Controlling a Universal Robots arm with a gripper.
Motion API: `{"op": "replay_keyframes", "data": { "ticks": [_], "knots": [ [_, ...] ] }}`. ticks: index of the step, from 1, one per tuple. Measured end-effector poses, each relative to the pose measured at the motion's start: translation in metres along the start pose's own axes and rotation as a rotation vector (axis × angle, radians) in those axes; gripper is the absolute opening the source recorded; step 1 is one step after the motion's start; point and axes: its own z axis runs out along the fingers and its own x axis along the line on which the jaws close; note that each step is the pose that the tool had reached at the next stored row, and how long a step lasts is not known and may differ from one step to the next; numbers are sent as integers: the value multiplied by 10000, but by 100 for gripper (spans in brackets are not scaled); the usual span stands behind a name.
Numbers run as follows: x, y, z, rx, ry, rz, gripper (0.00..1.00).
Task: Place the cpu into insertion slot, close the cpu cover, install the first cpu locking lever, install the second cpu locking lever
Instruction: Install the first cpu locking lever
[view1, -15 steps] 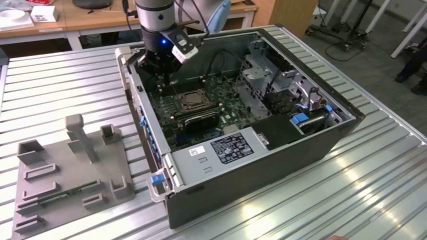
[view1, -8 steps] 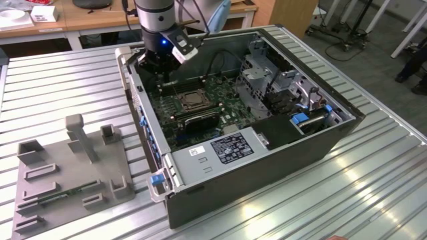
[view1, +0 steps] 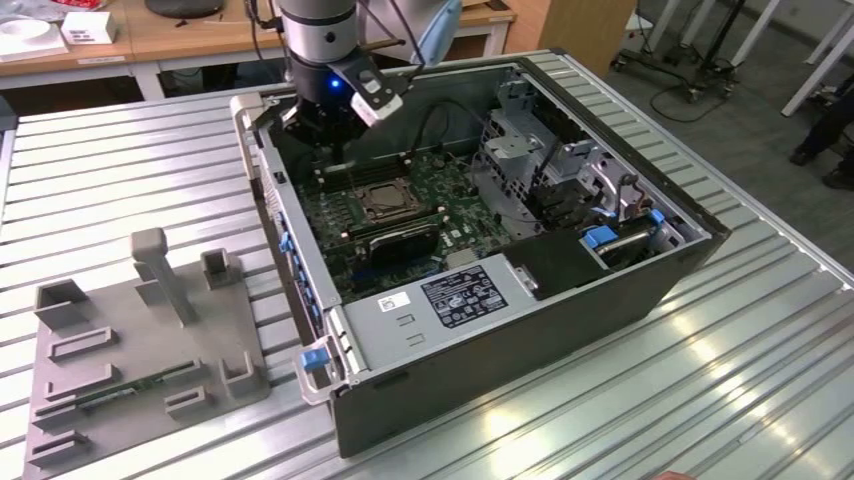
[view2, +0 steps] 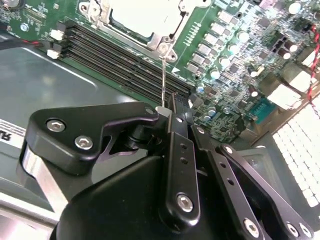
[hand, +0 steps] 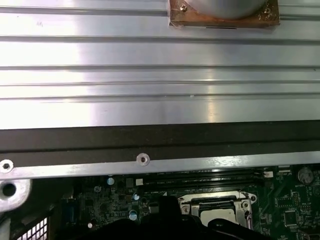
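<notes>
The cpu (view2: 142, 17) lies pale and flat in the motherboard socket, seen through the window of the cpu cover (view2: 166, 36), which lies down over it. In the exterior view the socket (view1: 378, 198) sits mid-board inside the open computer case. A thin wire cpu locking lever (view2: 163, 75) rises from the socket's corner into my gripper (view2: 169, 111), whose black fingers are shut on its end. In the exterior view my gripper (view1: 332, 158) hangs over the board's far-left part, just behind the socket. The first wrist view shows the cpu (hand: 220, 214) in its frame.
Black memory slots (view2: 115, 55) run beside the socket, between it and the case wall (hand: 150, 142). A drive cage (view1: 534, 160) and power supply (view1: 454, 295) fill the case toward the exterior view's right and front. A grey fixture plate (view1: 147, 340) lies on the ribbed table at the exterior view's left.
</notes>
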Motion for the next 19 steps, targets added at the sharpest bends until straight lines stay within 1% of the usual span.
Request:
{"op": "replay_keyframes", "data": {
  "ticks": [5,14,17,19],
  "knots": [
    [-77,-12,8,-102,2,14,10],
    [-193,-38,21,-271,7,59,10],
    [-226,-44,25,-313,8,70,10],
    [-227,-44,26,-316,8,71,10]
  ]
}}
